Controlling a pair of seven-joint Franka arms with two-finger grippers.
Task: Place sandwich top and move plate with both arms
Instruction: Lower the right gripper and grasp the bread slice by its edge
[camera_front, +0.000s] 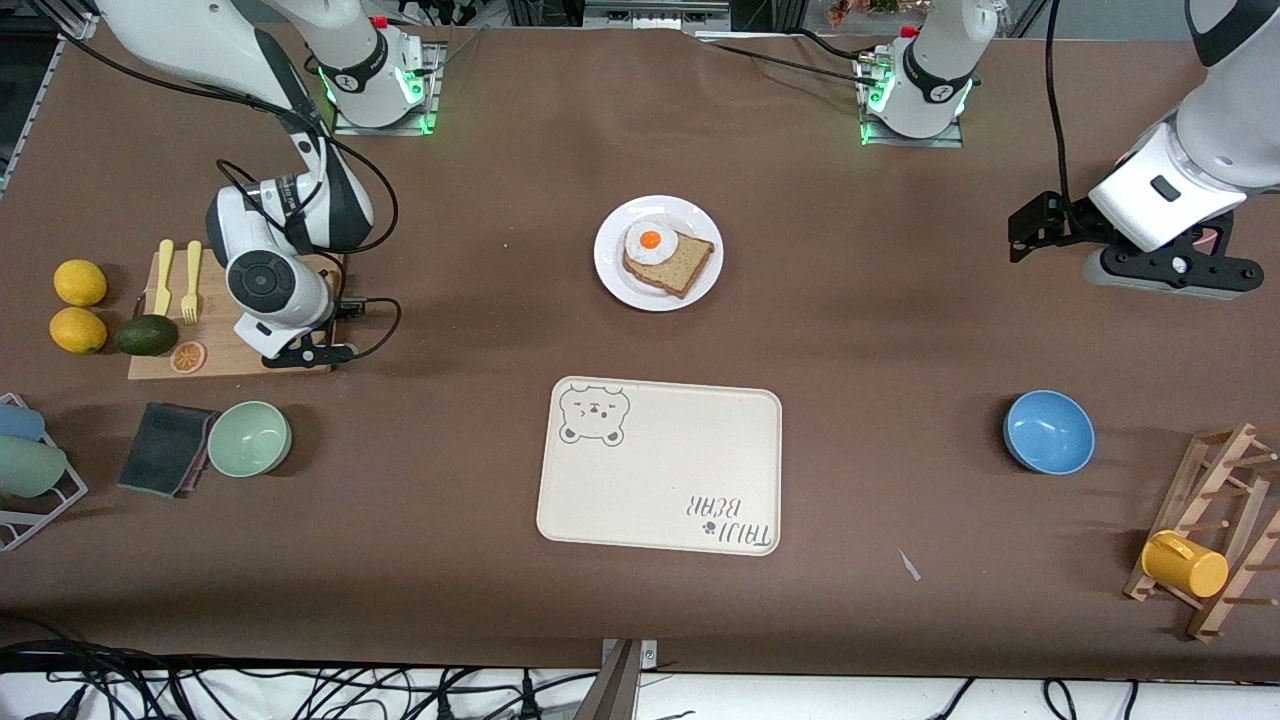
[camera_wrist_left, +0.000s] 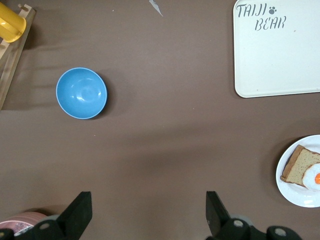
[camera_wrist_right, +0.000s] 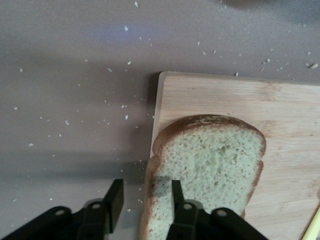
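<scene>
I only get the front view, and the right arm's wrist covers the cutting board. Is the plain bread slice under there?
Observer: Yes, the sandwich top lies on the cutting board, near one corner.
Operator: Is the right gripper on it?
Observer: The right gripper straddles the slice's crust edge. One of its fingers is over the bread and the other is off its side, with a gap showing.
Operator: And the left gripper?
Observer: The left gripper is wide open over bare table, holding nothing.
</scene>
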